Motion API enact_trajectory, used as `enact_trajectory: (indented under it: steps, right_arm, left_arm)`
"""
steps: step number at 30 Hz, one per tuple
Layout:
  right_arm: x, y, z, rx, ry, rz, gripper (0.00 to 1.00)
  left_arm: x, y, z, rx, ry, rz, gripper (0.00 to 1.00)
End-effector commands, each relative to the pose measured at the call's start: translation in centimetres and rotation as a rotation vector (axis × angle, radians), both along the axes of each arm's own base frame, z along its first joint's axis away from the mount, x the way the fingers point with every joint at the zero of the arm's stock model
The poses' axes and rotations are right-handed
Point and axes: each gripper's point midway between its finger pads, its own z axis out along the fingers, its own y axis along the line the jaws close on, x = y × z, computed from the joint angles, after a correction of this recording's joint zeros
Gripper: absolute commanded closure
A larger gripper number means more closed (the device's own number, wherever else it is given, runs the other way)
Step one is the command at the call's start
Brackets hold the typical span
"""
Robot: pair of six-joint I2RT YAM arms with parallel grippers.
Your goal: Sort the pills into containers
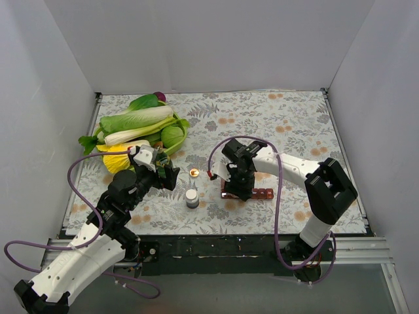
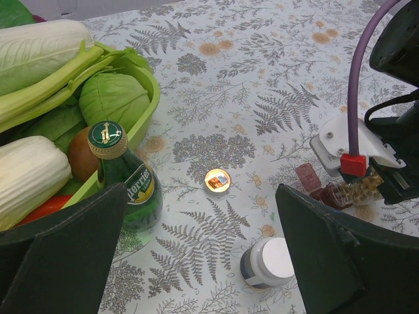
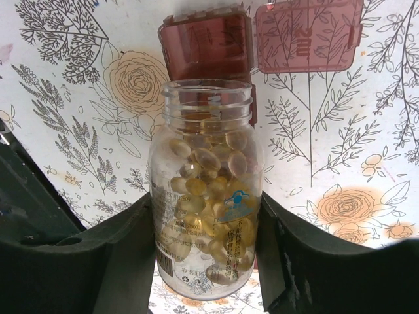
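Pills (image 3: 196,167), pale yellow and oval, filled most of a clear bottle (image 3: 206,98) with no cap on it. The right gripper (image 3: 206,255) had this bottle clamped, one finger pressed on each side of its lower body. The bottle's mouth pointed at a dark red strip (image 1: 262,193) of small square boxes. The strip lay flat on the flowered tabletop (image 1: 281,124), close to the near edge and right of the middle. The gripper covered its left end. One of its lids (image 3: 308,36) stood open just beyond the bottle's mouth – whether the bottle touched the strip, I could not tell.

The left gripper (image 2: 203,222) hung over the tabletop left of the middle, jaws spread wide and holding nothing. Below it were a green bottle (image 2: 127,186) standing upright against a green basket (image 2: 147,98), a small round orange cap (image 2: 217,180), and a grey bottle (image 1: 192,197) with a white cap nearer the near edge. The basket – piled with vegetables (image 1: 134,121) – sat by the left edge, toward the far corner.
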Motion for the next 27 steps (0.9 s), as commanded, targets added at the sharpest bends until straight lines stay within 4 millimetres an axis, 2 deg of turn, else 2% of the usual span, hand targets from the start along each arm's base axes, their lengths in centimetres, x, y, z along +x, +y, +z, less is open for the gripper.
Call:
enact_trajectory:
  steps: [1, 27]
  right_arm:
    - [0.61, 0.51, 1.09, -0.013, -0.033, 0.012, 0.99]
    - [0.67, 0.46, 1.06, -0.104, -0.078, 0.084, 0.99]
  left_arm:
    - [0.17, 0.39, 0.16, 0.006, -0.018, 0.015, 0.02]
    - [0.17, 0.37, 0.23, 0.006, -0.023, 0.013, 0.02]
